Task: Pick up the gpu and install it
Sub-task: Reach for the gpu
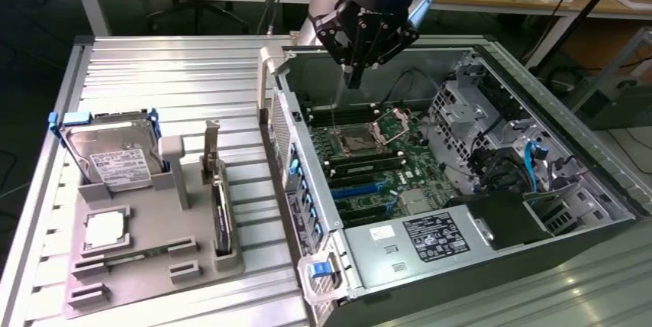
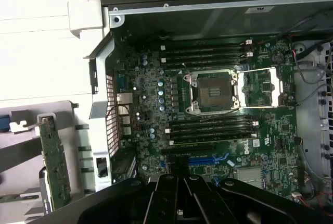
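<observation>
The gpu (image 1: 218, 189) stands on its edge in a slot of the grey holder tray (image 1: 153, 281) on the exterior view's left. It is a thin dark board with a tall metal bracket at its far end. In the wrist view the gpu (image 2: 55, 168) shows as a green-brown strip beside the case wall. My gripper (image 1: 353, 79) hangs over the far part of the open computer case, above the motherboard (image 1: 372, 160). Its fingers point down, shut, with nothing between them. The gripper (image 2: 179, 206) body is a dark mass over the blue slot (image 2: 207, 160).
A silver hard drive (image 1: 112, 157) with a white label stands in the holder tray to the left of the gpu. A small white square part (image 1: 105, 229) lies in the tray. The case's side wall (image 1: 290, 166) rises between tray and motherboard. The CPU socket (image 2: 213, 91) sits between black memory slots.
</observation>
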You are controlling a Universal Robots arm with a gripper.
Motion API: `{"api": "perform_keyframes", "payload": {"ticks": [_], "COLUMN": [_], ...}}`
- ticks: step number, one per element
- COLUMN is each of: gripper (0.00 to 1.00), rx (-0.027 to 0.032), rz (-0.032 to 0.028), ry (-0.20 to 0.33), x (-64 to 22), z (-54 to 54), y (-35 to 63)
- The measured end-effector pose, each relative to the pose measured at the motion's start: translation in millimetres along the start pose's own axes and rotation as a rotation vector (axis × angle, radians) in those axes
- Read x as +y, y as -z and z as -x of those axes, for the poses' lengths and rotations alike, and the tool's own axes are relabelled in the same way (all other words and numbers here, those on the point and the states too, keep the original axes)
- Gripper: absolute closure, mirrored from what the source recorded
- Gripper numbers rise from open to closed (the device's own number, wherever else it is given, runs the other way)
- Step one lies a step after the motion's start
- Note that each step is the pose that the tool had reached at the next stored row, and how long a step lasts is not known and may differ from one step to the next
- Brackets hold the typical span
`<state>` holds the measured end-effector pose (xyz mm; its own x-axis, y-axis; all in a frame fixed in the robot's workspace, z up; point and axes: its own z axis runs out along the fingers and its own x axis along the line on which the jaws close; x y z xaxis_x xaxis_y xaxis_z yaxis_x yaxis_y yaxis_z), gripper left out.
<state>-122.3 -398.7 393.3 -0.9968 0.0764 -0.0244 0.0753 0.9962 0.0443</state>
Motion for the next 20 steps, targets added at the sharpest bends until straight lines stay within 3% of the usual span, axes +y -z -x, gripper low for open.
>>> {"api": "perform_keyframes", "payload": {"ticks": [11,20], "gripper": [0.89,0.89], "rx": [0.0000,0.0000], "rz": [0.0001,-0.0001], "ry": [0.000,0.000], "x": [-0.8,-0.8], "z": [-9.6,-10.2], "y": [0.0,0.0]}}
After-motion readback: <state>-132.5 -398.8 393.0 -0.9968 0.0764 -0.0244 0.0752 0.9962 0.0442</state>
